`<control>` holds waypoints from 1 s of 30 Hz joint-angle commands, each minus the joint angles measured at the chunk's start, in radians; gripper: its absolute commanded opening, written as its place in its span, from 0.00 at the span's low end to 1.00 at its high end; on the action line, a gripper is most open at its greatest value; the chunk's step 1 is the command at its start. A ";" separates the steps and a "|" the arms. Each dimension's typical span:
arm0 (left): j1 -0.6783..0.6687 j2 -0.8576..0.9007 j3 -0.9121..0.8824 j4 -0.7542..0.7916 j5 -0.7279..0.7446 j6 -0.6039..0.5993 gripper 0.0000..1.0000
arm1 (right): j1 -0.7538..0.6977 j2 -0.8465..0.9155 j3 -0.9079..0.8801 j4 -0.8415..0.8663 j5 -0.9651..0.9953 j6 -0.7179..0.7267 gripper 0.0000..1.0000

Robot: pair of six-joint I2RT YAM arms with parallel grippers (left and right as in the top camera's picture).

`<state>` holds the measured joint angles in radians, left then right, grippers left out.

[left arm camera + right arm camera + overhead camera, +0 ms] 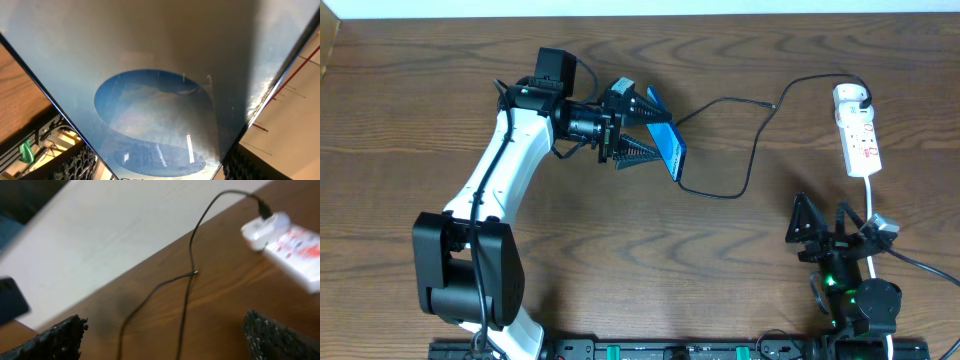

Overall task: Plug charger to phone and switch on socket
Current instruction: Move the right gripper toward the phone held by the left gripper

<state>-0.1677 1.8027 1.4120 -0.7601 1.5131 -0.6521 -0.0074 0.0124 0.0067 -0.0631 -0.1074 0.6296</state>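
while edge-up, phone (667, 140) long axis diagonal

1. Phone (150, 100): its blue screen shows a lighter oval and a few pale strokes near the lower edge. None of them can be read as letters or numbers, but a cut-off word below them seems to begin with G.
2. Socket (858, 135): it has red marks on its white face. They are too small in the overhead view and too blurred in the right wrist view to read.
3. Nothing else in any view carries readable text, brand, number or sign.
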 commanded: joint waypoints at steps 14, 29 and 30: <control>-0.002 -0.036 -0.001 0.000 0.042 0.003 0.53 | 0.005 -0.005 -0.001 0.005 0.048 0.205 0.99; -0.002 -0.036 -0.001 0.000 0.038 0.003 0.53 | 0.005 0.078 0.043 0.311 -0.021 -0.023 0.99; -0.002 -0.036 -0.001 0.000 0.038 0.003 0.53 | 0.005 0.100 0.063 0.311 -0.032 -0.059 0.99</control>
<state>-0.1677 1.8027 1.4120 -0.7593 1.5124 -0.6548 -0.0074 0.0727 0.0162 0.2413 -0.0952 0.6846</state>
